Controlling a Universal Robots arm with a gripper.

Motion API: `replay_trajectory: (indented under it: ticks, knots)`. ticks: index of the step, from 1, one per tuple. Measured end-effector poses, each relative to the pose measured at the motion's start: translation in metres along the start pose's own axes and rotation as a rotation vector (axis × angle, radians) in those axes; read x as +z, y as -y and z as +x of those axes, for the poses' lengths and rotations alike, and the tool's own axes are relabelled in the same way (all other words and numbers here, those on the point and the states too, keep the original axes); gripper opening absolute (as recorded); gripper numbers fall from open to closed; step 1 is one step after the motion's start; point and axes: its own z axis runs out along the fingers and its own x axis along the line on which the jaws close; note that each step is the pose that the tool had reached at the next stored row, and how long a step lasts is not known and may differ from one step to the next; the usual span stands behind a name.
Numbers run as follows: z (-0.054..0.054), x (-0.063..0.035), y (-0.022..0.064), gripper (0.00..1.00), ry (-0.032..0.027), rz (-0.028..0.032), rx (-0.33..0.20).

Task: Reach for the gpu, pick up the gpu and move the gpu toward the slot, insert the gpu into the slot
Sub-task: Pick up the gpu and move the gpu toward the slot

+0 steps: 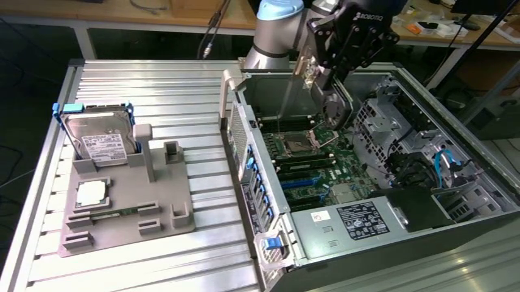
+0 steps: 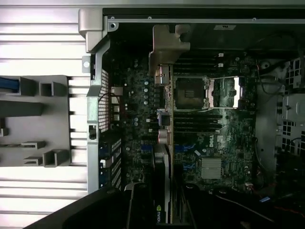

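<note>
My gripper [image 1: 329,79] hangs over the open computer case, shut on the gpu [image 1: 332,106]. The gpu is a dark card held on edge, with its silver bracket [image 1: 305,72] toward the case's far side wall. In the wrist view the gpu [image 2: 164,157] runs edge-on away from my dark fingers [image 2: 136,207], ending in the bracket [image 2: 169,43]. It hovers above the green motherboard [image 1: 341,167], near the CPU socket. The slot [image 1: 299,181], a blue strip, lies on the board lower down toward the power supply; blue strips [image 2: 182,149] also show beside the card's edge.
The square silver CPU socket [image 1: 296,144] and black memory slots [image 1: 313,161] sit under the card. A power supply [image 1: 366,222] and cables [image 1: 442,164] fill the case's near end. On the exterior view's left, a grey fixture [image 1: 162,213] holds a hard drive [image 1: 101,143].
</note>
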Motion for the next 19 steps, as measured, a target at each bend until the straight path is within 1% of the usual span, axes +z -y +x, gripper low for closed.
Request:
replay_trajectory:
  ticks: [2,3,13,14,19]
  knots:
    - [-0.010,0.0002,0.0002,0.27,0.0000,0.0000,0.000]
    - [-0.017,0.0004,0.0003,0.27,0.0000,0.0000,0.000]
    - [-0.062,0.0038,0.0010,0.27,0.0000,0.0003,0.000]
    - [-0.064,0.0049,0.0010,0.27,-0.0001,0.0009,0.000]
    - [-0.064,0.0050,0.0010,0.27,0.0000,0.0009,0.000]
